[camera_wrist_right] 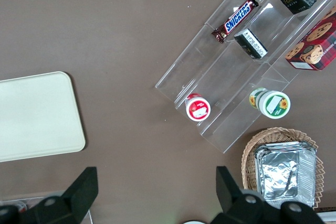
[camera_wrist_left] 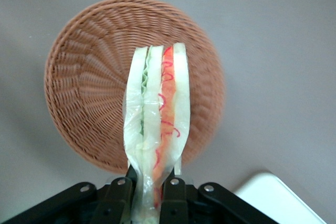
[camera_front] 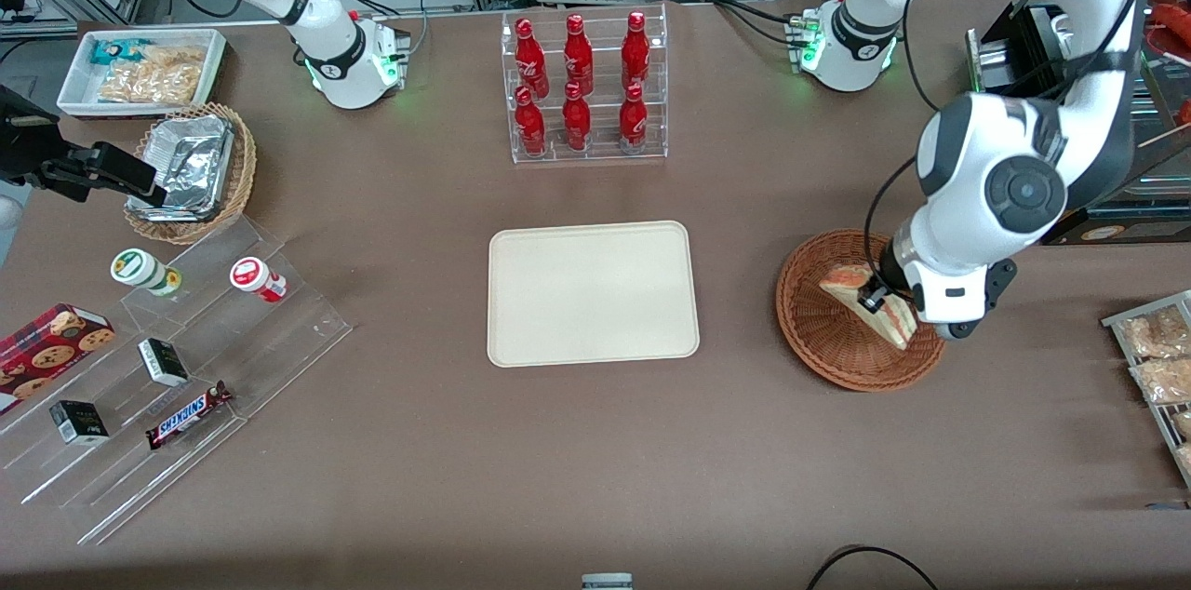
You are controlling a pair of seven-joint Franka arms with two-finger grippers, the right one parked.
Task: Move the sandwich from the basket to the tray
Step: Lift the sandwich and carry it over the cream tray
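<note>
— Gripping is already seen: the sandwich [camera_wrist_left: 156, 124] is pinched near its middle between the fingers of the gripper [camera_front: 875, 300], and its long axis is seen to run out on both sides of the fingers. In the wrist view the bread and filling layers are presented edge-on.

— Is it lifted?

— It is judged to be raised, since the basket [camera_wrist_left: 84, 93] is seen beneath it with the weave showing on all sides of the wedge; whether its free tip is clear of the rim cannot be told. In the front view the sandwich [camera_front: 875, 303] hangs directly under the claw, over the basket [camera_front: 819, 329].

— And the tray?

— The tray [camera_front: 593, 293] lies sideways from the claw, toward the parked arm's end of the table, at about the same distance from the front camera. Only bare brown tablecloth [camera_front: 735, 292] is found between basket and tray. A corner of the tray [camera_wrist_left: 278, 200] is caught by the wrist camera just beside the claw.

— Surface and room?

— A flat, bare tray with a low rim is offered, far larger than the wedge. The bottle rack [camera_front: 584, 86] stands farther from the front camera than the tray, well apart from the likely path. A soft wrapper is suspected, so slipping should be watched for.
</note>
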